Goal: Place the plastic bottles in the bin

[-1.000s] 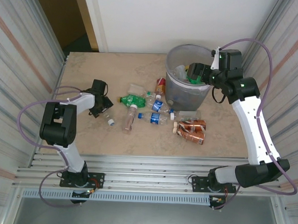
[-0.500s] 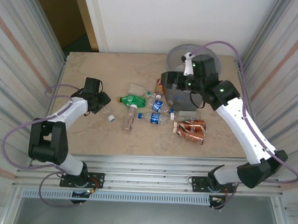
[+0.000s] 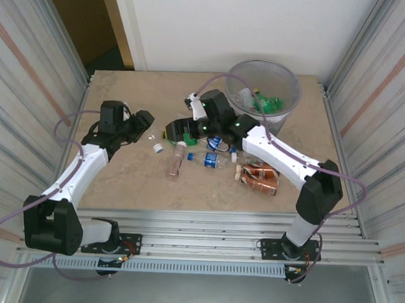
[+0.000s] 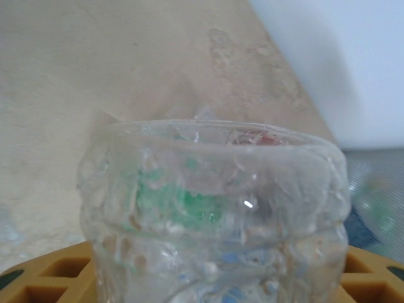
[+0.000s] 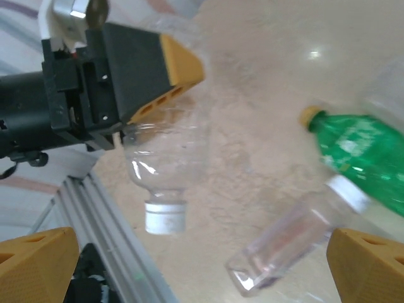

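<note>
Tabletop (image 3: 119,181): left fingers (image 5: 180,63) lifted clear bottle (image 5: 161,164).

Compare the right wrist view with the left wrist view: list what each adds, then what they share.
Right wrist view: the left hand seen from outside, a green bottle with a tan cap, a flat-lying bottle on the table, the metal rail, and the right hand with its fingers spread wide.
Left wrist view: the white wall beyond the table edge, and the clear bottle base-on, close up, between yellow fingers.
Both: the clear bottle gripped by the left hand, and the tan table.
</note>
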`<act>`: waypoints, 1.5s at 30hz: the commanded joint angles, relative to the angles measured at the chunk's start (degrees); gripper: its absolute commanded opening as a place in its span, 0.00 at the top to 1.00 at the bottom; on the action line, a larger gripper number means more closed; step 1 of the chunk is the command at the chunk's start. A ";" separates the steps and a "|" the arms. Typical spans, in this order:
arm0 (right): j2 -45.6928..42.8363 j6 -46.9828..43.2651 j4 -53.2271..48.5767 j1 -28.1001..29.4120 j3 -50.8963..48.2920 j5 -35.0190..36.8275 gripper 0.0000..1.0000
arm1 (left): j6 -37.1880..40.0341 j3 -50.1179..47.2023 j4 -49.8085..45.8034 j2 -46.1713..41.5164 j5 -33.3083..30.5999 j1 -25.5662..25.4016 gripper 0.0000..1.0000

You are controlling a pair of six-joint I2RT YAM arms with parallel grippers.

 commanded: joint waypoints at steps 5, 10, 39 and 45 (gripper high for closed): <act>7.24 3.17 8.16 1.21 4.64 -8.70 0.00 | -3.45 -0.36 5.12 -2.19 7.39 -1.18 0.46; 9.52 4.31 9.28 1.22 6.03 -10.25 0.03 | -4.50 -0.69 7.18 -3.00 8.73 -2.20 0.46; 5.15 4.82 4.62 -1.73 5.28 -5.98 0.54 | 4.14 2.27 10.63 -8.13 13.43 -4.36 0.01; -0.60 -0.10 -4.12 -4.15 8.46 0.22 0.54 | 14.16 -0.20 14.45 -16.60 12.49 -3.88 0.01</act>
